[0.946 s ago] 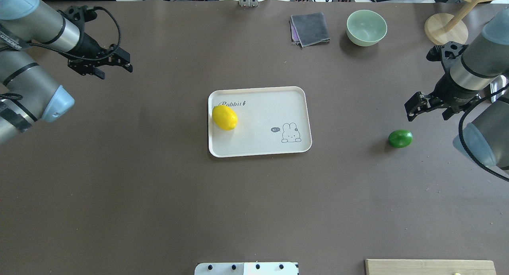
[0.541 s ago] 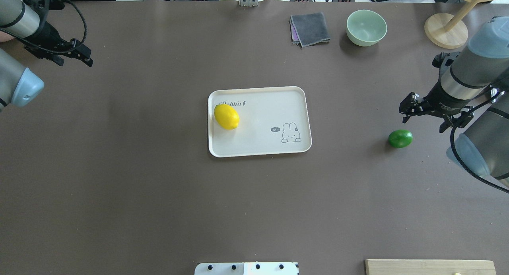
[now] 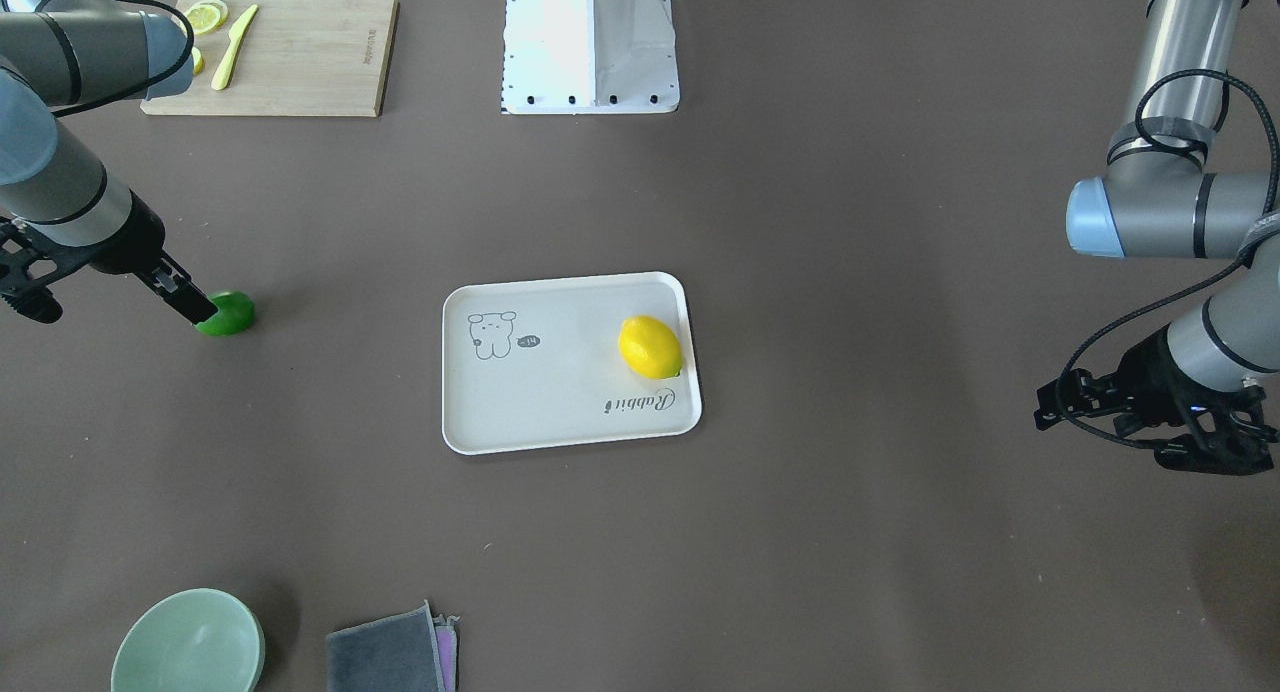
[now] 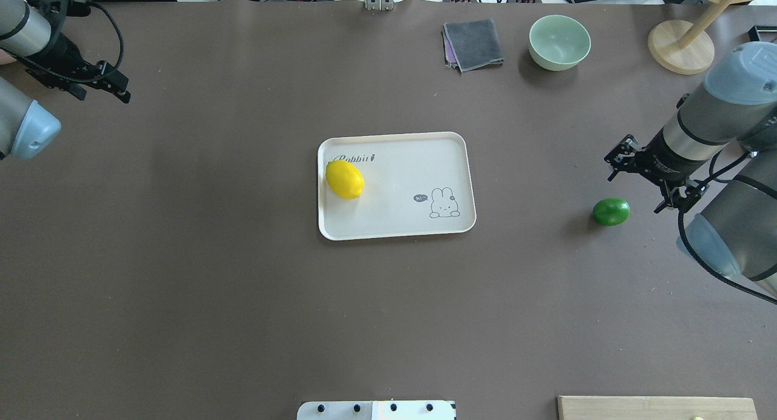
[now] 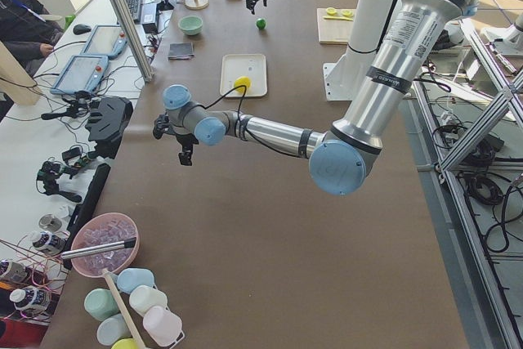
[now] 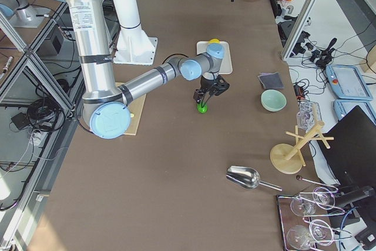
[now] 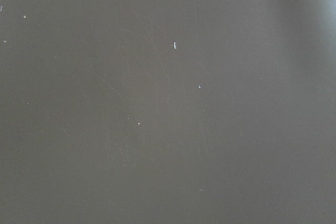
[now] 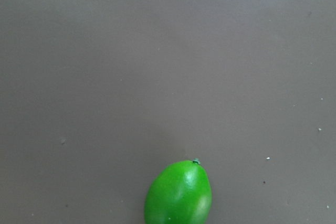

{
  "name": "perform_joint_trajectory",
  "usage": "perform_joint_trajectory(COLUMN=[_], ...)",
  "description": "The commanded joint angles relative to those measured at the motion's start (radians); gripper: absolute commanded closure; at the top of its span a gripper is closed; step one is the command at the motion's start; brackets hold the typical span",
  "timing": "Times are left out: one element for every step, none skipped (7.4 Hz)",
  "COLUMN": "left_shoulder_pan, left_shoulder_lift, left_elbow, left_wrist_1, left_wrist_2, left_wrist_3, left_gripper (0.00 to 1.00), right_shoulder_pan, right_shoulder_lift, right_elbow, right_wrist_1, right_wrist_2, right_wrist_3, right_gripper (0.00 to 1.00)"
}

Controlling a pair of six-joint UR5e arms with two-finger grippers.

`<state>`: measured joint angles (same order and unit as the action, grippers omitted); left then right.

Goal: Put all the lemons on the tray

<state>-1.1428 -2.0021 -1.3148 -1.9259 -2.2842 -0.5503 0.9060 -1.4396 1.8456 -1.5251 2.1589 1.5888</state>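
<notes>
Looks matt and finely scuffed across the brown table point(image 7: 157, 103), flecked with pale specks. Shines glossy and smooth on the green lemon point(image 8: 178, 195), less so on the yellow lemon point(image 4: 345, 179). Reads as smooth matt plastic on the tray point(image 4: 394, 226), bare pale wood on the cutting board point(image 3: 300, 52), soft grey fabric on the cloth point(image 4: 473, 44).

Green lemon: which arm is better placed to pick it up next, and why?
Right, most likely. The right gripper hangs open close by the green lemon, which lies on the table off the tray. The left gripper is far across the table, beyond the tray.
</notes>
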Motion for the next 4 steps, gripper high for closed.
perform_joint_trajectory(left_shoulder_pan=[0.0, 0.0, 0.001, 0.001], left_shoulder_lift=[-0.003, -0.004, -0.004, -0.006], left_elbow=[0.006, 0.008, 0.009, 0.012], left_wrist_1=[-0.001, -0.001, -0.001, -0.001], left_wrist_2=[0.0, 0.0, 0.0, 0.0], left_wrist_3=[0.001, 0.0, 0.0, 0.0], left_gripper=[0.03, 0.03, 0.03, 0.03], right_shoulder_pan=[-0.001, -0.004, -0.006, -0.027], right_shoulder_lift=[-0.076, -0.078, -0.081, -0.088], right_elbow=[-0.022, -0.046, -0.077, -0.083], right_wrist_1=[0.201, 0.277, 0.355, 0.393], right_wrist_2=[0.002, -0.001, -0.004, -0.051], right_wrist_3=[0.08, 0.158, 0.23, 0.284], right_gripper=[0.01, 0.01, 0.01, 0.01])
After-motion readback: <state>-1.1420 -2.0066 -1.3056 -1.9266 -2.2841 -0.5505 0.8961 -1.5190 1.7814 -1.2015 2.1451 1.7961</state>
